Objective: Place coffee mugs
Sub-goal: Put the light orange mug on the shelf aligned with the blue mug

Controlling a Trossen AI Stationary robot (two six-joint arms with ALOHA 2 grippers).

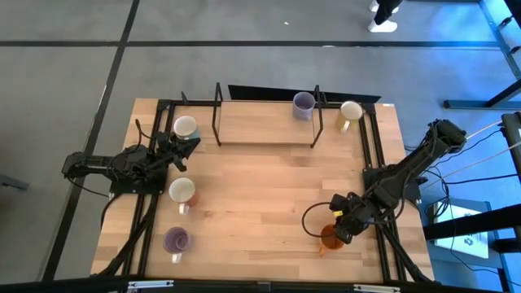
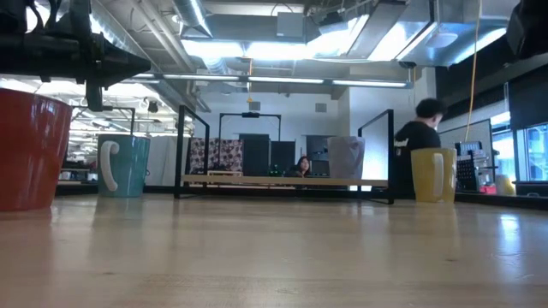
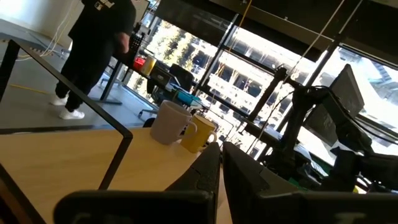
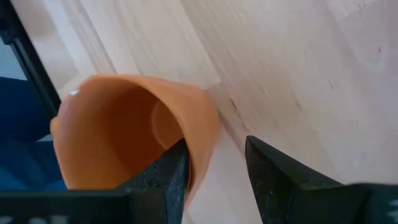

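Right pincer [image 4: 214, 163] straddles smooth orange mug's [image 4: 118, 130] wall.

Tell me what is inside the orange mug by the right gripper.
The orange mug looks empty: bare orange inner wall, nothing visible inside. One finger of the right gripper covers part of its rim; the bottom isn't fully seen.

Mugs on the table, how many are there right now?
6. A lavender mug and a cream mug at the far edge, a teal mug by the left pincer, a red mug, a purple mug, an orange mug at the right pincer.
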